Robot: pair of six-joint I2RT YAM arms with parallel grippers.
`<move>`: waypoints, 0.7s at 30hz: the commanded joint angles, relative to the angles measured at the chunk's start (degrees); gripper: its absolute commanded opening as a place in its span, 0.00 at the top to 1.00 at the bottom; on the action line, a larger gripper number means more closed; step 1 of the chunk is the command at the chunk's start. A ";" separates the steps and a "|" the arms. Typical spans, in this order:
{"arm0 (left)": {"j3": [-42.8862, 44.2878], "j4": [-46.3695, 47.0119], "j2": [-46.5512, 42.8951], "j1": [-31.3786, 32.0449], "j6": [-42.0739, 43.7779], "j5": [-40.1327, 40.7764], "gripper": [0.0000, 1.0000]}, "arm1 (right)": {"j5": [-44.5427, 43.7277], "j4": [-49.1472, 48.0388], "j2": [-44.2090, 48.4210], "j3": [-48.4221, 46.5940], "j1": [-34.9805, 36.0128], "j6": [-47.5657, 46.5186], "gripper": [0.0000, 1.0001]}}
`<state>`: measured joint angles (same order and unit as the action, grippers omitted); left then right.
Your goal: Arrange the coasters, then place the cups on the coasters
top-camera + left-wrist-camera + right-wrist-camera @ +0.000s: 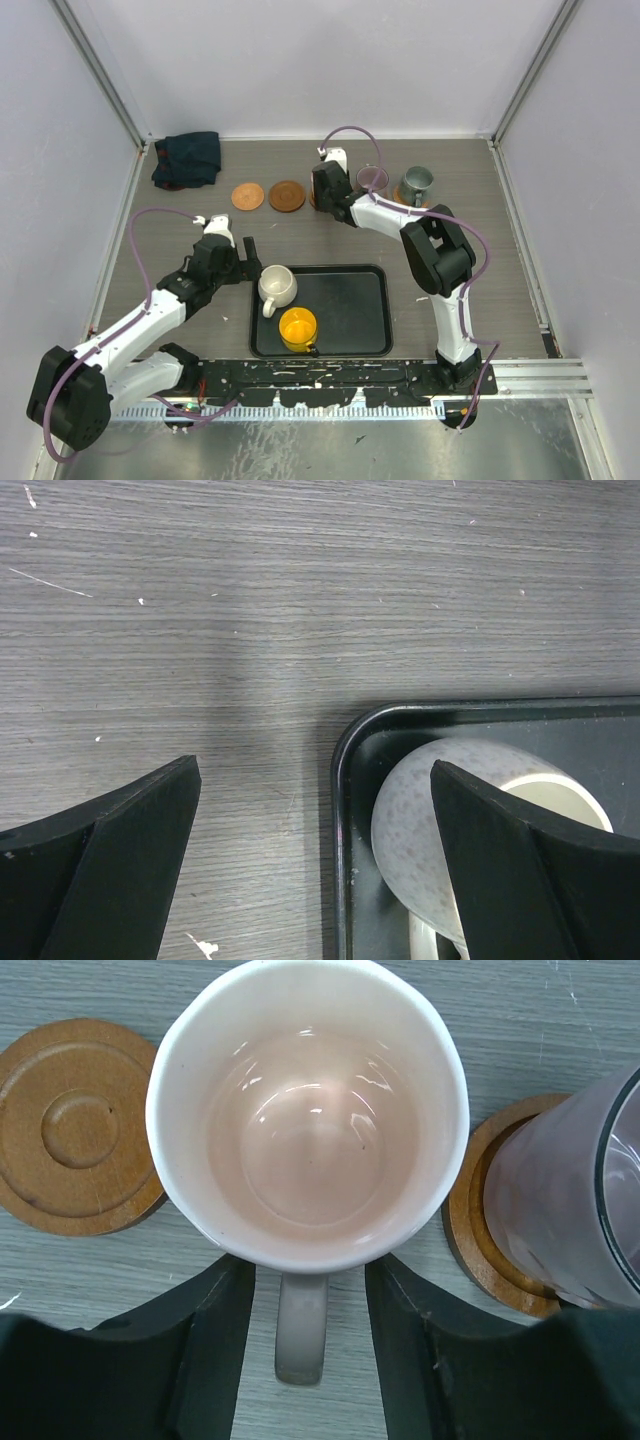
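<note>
Pink cup (308, 1110) points its handle between the parted, non-touching fingers of the right gripper (310, 1275).

No text, label, brand mark, number or sign is legible in any of the three views. The pale pink cup (310, 1110), the cream-white cup (277, 285), the yellow cup (297, 328), the brown coaster (75, 1125) left of the pink cup and the black tray (350, 300) all present plain, unlettered surfaces.
</note>
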<state>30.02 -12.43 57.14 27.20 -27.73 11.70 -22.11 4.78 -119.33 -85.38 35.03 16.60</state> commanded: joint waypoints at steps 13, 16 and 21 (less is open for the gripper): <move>1.10 2.87 -0.41 -0.37 -0.14 -0.58 0.01 | -0.94 -2.98 5.36 0.66 0.99 0.41 0.42; 1.18 2.68 -0.95 -0.39 0.30 -1.33 0.00 | -1.13 -3.39 7.06 2.65 1.31 0.91 0.42; 0.57 3.64 -3.91 -0.39 1.96 -3.87 0.00 | -2.07 -3.87 11.69 6.31 2.33 1.42 0.41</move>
<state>30.02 -12.43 56.62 27.20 -27.40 10.15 -22.28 4.21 -114.80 -80.64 36.29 16.91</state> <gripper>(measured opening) 0.995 0.585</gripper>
